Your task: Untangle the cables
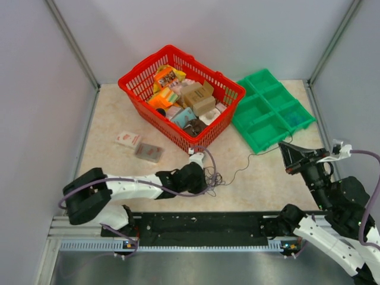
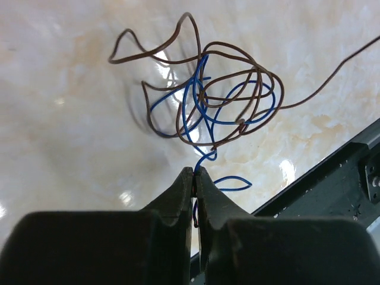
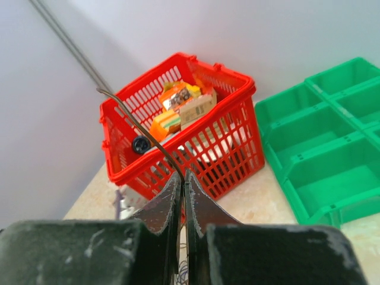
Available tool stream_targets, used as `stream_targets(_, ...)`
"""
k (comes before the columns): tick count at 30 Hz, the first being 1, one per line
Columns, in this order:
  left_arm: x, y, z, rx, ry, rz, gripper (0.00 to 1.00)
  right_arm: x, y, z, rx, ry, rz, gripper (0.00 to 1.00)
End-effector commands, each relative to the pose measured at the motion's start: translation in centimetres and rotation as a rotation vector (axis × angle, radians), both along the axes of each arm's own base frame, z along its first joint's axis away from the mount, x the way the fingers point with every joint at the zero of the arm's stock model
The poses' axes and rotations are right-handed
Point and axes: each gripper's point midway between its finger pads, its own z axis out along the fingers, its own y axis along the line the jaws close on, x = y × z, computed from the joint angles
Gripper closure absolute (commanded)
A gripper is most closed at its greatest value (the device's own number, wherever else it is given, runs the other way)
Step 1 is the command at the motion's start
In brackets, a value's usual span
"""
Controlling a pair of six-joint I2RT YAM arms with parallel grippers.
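The cables are thin wires, one brown (image 2: 178, 41) and one blue (image 2: 196, 101), tangled in loose loops on the marble table. In the top view the tangle (image 1: 212, 176) lies just right of my left gripper (image 1: 200, 173). My left gripper (image 2: 195, 172) is shut on the blue wire's end, low over the table. A brown wire runs from the tangle across the table (image 1: 249, 159) up to my right gripper (image 1: 281, 144), which is raised. In the right wrist view my right gripper (image 3: 182, 174) is shut on the dark wire (image 3: 139, 126), whose free end curls up past the tips.
A red basket (image 1: 139, 94) full of small boxes stands behind the tangle. A green compartment tray (image 1: 270, 110) lies at the back right. Two small packets (image 1: 139, 146) lie left of the basket. The black rail (image 2: 332, 172) of the arm bases runs along the near edge.
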Motion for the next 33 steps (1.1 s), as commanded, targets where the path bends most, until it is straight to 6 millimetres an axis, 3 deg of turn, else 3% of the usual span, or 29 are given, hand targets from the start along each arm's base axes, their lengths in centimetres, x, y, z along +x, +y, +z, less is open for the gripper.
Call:
stream_targets(1,1.7,3.5,2.8,0.018,-0.122,0.134,0.93,-0.9,-3.7,3.0,0.072,-0.093,-0.114,1.00)
stream_targets(5,2.3,7.1,4.8,0.009,-0.195,0.236,1.00,-1.4,-5.6,3.1,0.093,-0.110,-0.178,1.00)
stream_targets(10,3.1,11.5,7.2,-0.015,-0.289,0.388,1.00,-1.8,-7.3,3.5,0.117,-0.126,-0.234,1.00)
stream_targets(16,3.8,17.5,10.4,-0.038,-0.402,0.589,1.00,-2.1,-8.8,4.0,0.120,-0.133,-0.290,1.00)
stream_targets(19,3.6,19.3,11.2,-0.057,-0.431,0.631,1.00,-2.0,-8.7,4.0,0.125,-0.129,-0.290,1.00)
stream_targets(22,3.3,19.3,11.9,-0.117,-0.441,0.619,1.00,-1.8,-6.7,3.7,0.124,-0.122,-0.212,1.00)
stream_targets(26,2.9,17.2,12.2,-0.163,-0.437,0.521,0.76,-1.1,-4.2,3.1,0.104,-0.104,-0.131,1.00)
stream_targets(27,2.9,17.0,12.1,-0.162,-0.430,0.510,0.74,-1.1,-4.0,3.3,0.103,-0.107,-0.123,1.00)
stream_targets(29,2.9,16.6,11.9,-0.141,-0.426,0.495,0.81,-1.2,-3.8,3.8,0.096,-0.119,-0.109,1.00)
stream_targets(31,3.1,16.9,11.4,-0.102,-0.424,0.504,0.97,-1.4,-4.2,4.5,0.090,-0.140,-0.118,1.00)
stream_targets(33,3.2,17.3,11.1,-0.066,-0.420,0.525,1.00,-1.7,-4.9,5.3,0.088,-0.160,-0.137,1.00)
